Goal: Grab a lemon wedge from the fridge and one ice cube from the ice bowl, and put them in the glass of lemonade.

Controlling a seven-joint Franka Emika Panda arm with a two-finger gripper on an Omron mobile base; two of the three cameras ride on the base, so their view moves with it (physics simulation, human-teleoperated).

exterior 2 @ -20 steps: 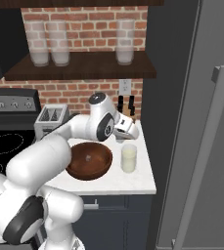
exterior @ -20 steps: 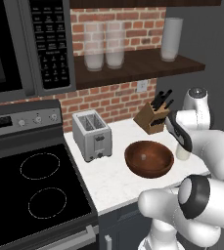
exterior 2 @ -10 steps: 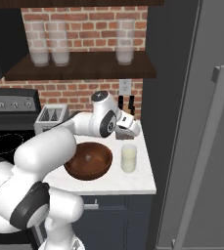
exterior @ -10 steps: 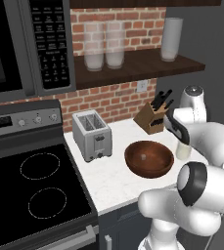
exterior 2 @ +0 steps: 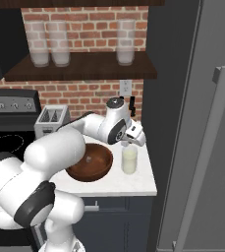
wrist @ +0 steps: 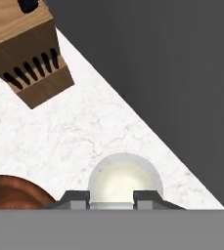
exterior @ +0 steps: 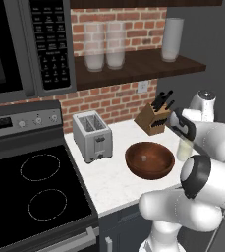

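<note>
White counter: glass of lemonade (pale) directly beneath end effector.

On the worktop the toaster stands at the left, just beside the stove. The ice bowl sits to its right, nearer the front edge. The knife block stands behind the bowl against the brick wall. The glass of lemonade stands just right of the bowl, with the fridge further right. The gripper hangs directly above the glass. On the shelf above stand three glasses.
</note>
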